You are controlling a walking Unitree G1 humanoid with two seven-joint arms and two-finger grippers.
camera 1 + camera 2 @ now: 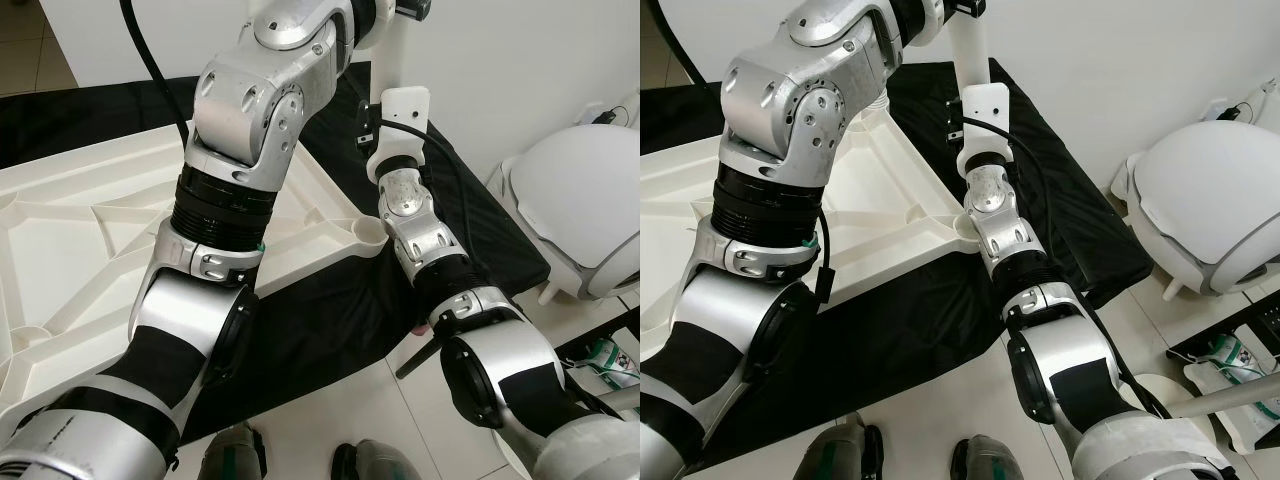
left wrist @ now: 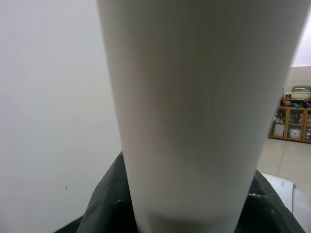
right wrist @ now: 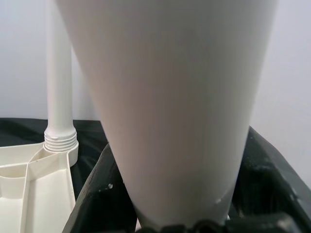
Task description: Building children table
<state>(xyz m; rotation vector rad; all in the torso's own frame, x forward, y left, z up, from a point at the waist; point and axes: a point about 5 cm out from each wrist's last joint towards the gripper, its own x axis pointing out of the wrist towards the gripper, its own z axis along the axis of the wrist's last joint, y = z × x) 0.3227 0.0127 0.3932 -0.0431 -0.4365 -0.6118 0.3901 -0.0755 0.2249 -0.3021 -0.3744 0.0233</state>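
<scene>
The white children's table top lies upside down on a black cloth, ribs facing up, with an open corner socket near my right forearm. A white table leg stands upright beyond that corner, above the cloth. My left gripper is raised high and shut on this leg. My right gripper is shut on it lower down, behind its white wrist mount. The leg's lower end is hidden. A second leg stands screwed into a far corner socket.
A white rounded shell-shaped object stands on the tiled floor to the right, close to my right elbow. A white wall runs behind the cloth. My feet are at the cloth's near edge. A wooden cabinet stands far off.
</scene>
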